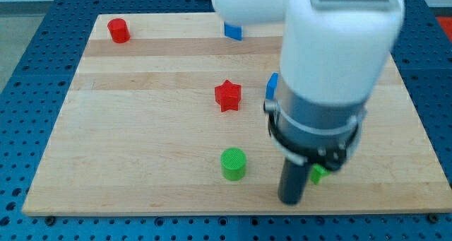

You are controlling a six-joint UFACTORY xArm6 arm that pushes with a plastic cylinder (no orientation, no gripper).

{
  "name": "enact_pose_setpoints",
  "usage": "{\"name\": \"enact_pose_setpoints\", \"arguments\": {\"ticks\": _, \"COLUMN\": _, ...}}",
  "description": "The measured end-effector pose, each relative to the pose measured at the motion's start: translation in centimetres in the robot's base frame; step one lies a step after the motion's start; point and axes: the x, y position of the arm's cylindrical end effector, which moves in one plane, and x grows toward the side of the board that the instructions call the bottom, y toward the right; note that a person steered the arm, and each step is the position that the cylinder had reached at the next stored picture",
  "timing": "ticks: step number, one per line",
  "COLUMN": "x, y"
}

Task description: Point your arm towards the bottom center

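My tip rests on the wooden board near its bottom edge, right of the view's centre. A green cylinder stands to the tip's left. A second green block peeks out just right of the rod, mostly hidden by the arm. A red star lies above the green cylinder near the board's middle. A blue block shows partly behind the arm, right of the star. A red cylinder sits at the top left. Another blue block sits at the top centre.
The large white and grey arm body covers much of the board's right half. A blue perforated table surrounds the board.
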Motion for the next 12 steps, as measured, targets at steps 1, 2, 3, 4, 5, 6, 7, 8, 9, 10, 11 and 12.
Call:
{"name": "enact_pose_setpoints", "arguments": {"ticks": 1, "x": 0.2, "y": 0.0}}
{"name": "enact_pose_setpoints", "arguments": {"ticks": 2, "x": -6.5, "y": 1.5}}
{"name": "enact_pose_setpoints", "arguments": {"ticks": 3, "x": -14.8, "y": 6.9}}
{"name": "enact_pose_setpoints", "arguments": {"ticks": 4, "x": -15.8, "y": 8.3}}
{"name": "enact_pose_setpoints", "arguments": {"ticks": 5, "x": -15.7, "y": 7.5}}
{"name": "enact_pose_setpoints", "arguments": {"ticks": 6, "x": -13.2, "y": 2.7}}
{"name": "enact_pose_setpoints", "arguments": {"ticks": 7, "x": -7.4, "y": 0.7}}
{"name": "enact_pose_setpoints", "arguments": {"ticks": 8, "x": -2.5, "y": 4.8}}
{"name": "enact_pose_setpoints", "arguments": {"ticks": 9, "x": -6.1, "y": 14.2}}
{"name": "enact_pose_setpoints", "arguments": {"ticks": 10, "x": -12.3, "y": 17.2}}
{"name": "enact_pose_setpoints", "arguments": {"ticks": 11, "x": -11.7, "y": 17.2}}
{"name": "enact_pose_setpoints", "arguments": {"ticks": 12, "x": -3.2, "y": 17.2}}
